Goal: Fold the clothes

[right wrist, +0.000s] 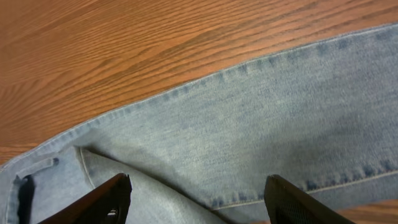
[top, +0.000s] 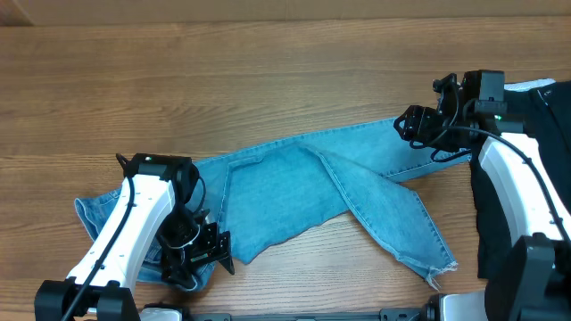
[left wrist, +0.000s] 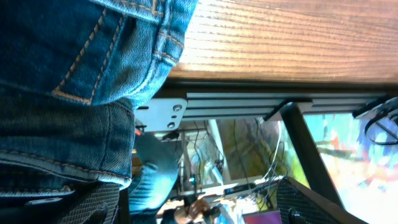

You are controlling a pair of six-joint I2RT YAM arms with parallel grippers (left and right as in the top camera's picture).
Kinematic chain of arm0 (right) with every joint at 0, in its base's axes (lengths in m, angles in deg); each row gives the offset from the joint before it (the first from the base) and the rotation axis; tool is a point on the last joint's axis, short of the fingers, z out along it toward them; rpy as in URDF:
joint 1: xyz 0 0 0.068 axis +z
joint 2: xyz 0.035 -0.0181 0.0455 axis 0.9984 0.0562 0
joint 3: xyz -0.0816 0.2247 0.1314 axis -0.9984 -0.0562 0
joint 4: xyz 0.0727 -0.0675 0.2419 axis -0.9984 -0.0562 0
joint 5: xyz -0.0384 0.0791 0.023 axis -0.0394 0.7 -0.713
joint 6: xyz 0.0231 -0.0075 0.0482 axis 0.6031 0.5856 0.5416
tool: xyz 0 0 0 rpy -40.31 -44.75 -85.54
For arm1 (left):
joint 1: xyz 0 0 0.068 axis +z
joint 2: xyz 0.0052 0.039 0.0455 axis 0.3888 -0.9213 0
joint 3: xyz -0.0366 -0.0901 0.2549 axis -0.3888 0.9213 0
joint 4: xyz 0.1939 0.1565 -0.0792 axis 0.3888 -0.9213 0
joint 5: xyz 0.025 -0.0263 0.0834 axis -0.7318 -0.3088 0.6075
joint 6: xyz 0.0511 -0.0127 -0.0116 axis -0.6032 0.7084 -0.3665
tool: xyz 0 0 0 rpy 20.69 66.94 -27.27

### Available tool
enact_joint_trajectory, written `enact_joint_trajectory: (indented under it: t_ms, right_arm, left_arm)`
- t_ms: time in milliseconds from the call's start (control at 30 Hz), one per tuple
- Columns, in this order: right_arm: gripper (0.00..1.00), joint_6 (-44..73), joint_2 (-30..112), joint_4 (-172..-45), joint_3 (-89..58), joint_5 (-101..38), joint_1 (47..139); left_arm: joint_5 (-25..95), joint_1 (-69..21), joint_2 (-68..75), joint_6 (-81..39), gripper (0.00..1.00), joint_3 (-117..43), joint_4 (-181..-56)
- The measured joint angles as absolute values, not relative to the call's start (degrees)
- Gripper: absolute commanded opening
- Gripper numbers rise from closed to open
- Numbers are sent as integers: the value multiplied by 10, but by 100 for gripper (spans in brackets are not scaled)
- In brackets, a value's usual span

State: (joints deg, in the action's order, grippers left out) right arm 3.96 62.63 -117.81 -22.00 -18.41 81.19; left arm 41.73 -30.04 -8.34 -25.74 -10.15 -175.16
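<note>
The pair of light blue denim jeans (top: 285, 187) lies stretched left to right across the brown wooden counter (top: 268, 71), and the folding looks barely begun. One leg runs out toward the right end while the other crosses it on a slant and ends in a frayed hem (top: 437, 267) near the front edge. The legs are not stacked edge to edge, and no crosswise fold is made (a rough lengthwise start, at best). Aligning the legs and doubling the jeans over appear to be what is left. The left gripper (top: 201, 254) hovers at the bunched waist end with its jaws spread wide and nothing pinched between them, though denim presses close against one finger (left wrist: 87, 205). The right gripper (top: 413, 125) hovers over the far leg, also wide open and holding nothing. From above, the left arm covers much of the waistband, so how that end is gathered is hard to make out. The left wrist view shows denim right by the counter edge. The large black garment (top: 555, 125) and the small white cloth (top: 540, 86) are cut off at the right border.
</note>
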Motion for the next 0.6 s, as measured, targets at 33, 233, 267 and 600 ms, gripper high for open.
enact_joint_trajectory:
  t_ms: [33,233,267,600]
  right_arm:
    - [73,38,632,-1175,-220,-184,812]
    - [73,33,639,-1152,-220,-182,812]
    - [73,33,639,-1152,-220,-182,812]
    - [73,33,643,-1168,-220,-178,812]
  left_arm:
    - [417,-300,-83,-254,86,-101,-1746]
    - [424,-300,-84,-224,88,-218,-1705]
    - [432,-300,-84,-217,88,-247,-1691]
    - [620,-152,-88,-164,4,-302,-1590]
